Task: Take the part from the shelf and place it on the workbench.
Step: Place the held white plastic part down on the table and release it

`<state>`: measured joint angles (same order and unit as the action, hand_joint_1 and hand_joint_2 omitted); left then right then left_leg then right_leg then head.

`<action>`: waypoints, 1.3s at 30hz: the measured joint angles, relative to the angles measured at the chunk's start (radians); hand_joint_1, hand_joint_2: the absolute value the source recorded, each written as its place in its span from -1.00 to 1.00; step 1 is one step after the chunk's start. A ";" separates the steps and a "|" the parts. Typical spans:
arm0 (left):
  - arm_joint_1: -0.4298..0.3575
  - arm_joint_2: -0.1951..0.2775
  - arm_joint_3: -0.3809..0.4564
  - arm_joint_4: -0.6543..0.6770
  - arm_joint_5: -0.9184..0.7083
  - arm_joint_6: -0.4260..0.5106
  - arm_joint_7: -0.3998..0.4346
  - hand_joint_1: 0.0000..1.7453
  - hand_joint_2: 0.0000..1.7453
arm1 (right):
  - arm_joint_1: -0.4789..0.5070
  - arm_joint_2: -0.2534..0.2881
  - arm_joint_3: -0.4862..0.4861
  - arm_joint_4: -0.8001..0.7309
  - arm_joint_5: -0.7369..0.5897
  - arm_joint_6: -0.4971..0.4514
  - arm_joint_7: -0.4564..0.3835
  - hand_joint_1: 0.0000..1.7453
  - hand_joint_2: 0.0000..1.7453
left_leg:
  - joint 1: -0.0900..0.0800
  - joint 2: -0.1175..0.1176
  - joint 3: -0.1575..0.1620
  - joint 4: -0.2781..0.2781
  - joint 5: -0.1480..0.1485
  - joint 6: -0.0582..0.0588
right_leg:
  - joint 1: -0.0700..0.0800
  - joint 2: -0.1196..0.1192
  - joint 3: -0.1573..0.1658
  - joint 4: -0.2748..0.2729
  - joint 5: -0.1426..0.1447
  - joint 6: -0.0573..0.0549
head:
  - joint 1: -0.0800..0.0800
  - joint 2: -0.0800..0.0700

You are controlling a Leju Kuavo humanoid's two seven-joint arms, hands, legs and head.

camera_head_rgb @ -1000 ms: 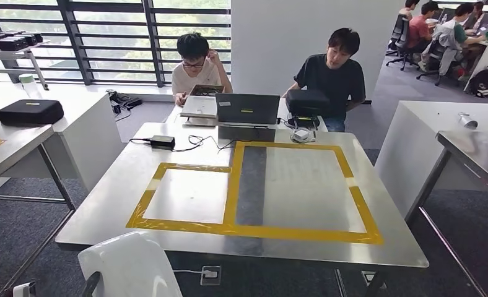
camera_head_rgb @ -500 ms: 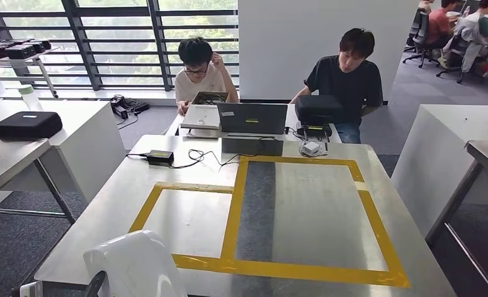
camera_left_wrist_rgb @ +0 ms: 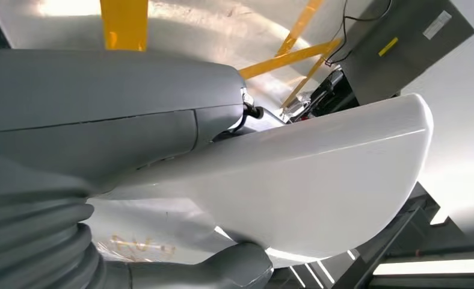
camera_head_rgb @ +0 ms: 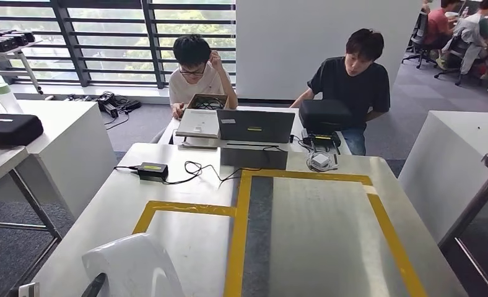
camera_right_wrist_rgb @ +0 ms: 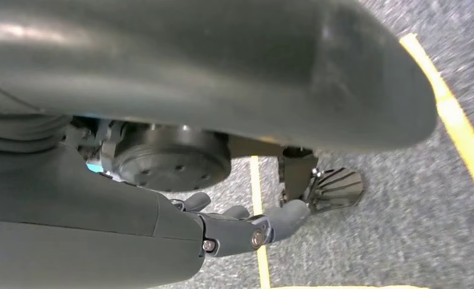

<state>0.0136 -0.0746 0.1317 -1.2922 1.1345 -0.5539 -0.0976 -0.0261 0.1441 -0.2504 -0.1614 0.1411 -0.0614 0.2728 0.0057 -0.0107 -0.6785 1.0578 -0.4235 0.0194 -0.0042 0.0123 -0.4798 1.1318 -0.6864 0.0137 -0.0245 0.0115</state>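
The whole scene sits lower and larger than a second ago: the workbench point(camera_head_rgb: 186, 179) fills more of the head view, its near edge has slid out of the bottom, and the two seated people appear closer. That is the camera coming forward, not the things shifting; the adapter and tape outlines keep their places on the metal top.

The white part point(camera_head_rgb: 133, 266), one curved glossy shell, stays at the lower left of the head view, as it did before. The left hand point(camera_left_wrist_rgb: 102, 138) grips it: in the left wrist view the grey palm lies along one face of the shell point(camera_left_wrist_rgb: 319, 186) and the thumb point(camera_left_wrist_rgb: 234, 274) presses the opposite face, so the part is clamped between them and held above the bench's near left corner, not touching the surface.

The right hand point(camera_right_wrist_rgb: 246, 232) hangs beside the robot's body over grey carpet, its fingers point(camera_right_wrist_rgb: 286, 217) curled loosely inward with nothing in them.

Counted beyond the left hand: two yellow tape rectangles point(camera_head_rgb: 238, 210), the smaller one nearest the part; one open laptop point(camera_head_rgb: 255, 125); one black power adapter point(camera_head_rgb: 152, 170); one small white charger point(camera_head_rgb: 321, 161); one black case point(camera_head_rgb: 9, 129) on the side table to the hand's left; two people point(camera_head_rgb: 195, 74) at the bench's far edge.
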 joint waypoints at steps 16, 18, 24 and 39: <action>-0.014 0.001 0.000 0.014 -0.032 -0.003 -0.014 1.00 1.00 | -0.006 0.004 -0.001 0.000 0.000 0.000 -0.002 -1.00 -1.00 | -0.007 -0.001 0.081 -0.018 -0.052 -0.022 | 0.003 -0.004 -0.105 -0.092 0.187 -0.019 | 0.002 0.000; -0.015 0.001 0.000 0.014 -0.035 -0.003 -0.015 1.00 1.00 | -0.007 0.004 -0.001 0.000 0.000 0.000 -0.002 -1.00 -1.00 | -0.007 -0.001 0.082 -0.021 -0.050 -0.026 | 0.003 -0.005 -0.105 -0.092 0.187 -0.021 | 0.002 0.000; -0.019 0.001 0.000 0.015 -0.091 0.001 -0.038 1.00 1.00 | -0.008 0.004 -0.001 0.000 0.000 0.000 -0.002 -1.00 -1.00 | -0.005 -0.001 0.082 -0.023 -0.048 -0.030 | 0.004 -0.005 -0.104 -0.092 0.187 -0.024 | 0.002 0.000; -0.083 0.025 -0.068 0.029 -1.271 0.739 -0.343 1.00 1.00 | -0.008 0.008 -0.002 0.000 0.006 -0.006 -0.002 -1.00 -1.00 | -0.006 -0.004 0.083 -0.021 -0.048 -0.030 | 0.002 -0.007 -0.100 -0.093 0.189 -0.022 | 0.002 0.000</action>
<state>-0.0694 -0.0499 0.0640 -1.2635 -0.1365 0.1847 -0.4401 -0.0340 0.1521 -0.2527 -0.1611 0.1476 -0.0669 0.2705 -0.0004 -0.0143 -0.5951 1.0365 -0.4715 -0.0108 -0.0019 0.0052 -0.5802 1.0384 -0.4974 -0.0085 -0.0223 0.0114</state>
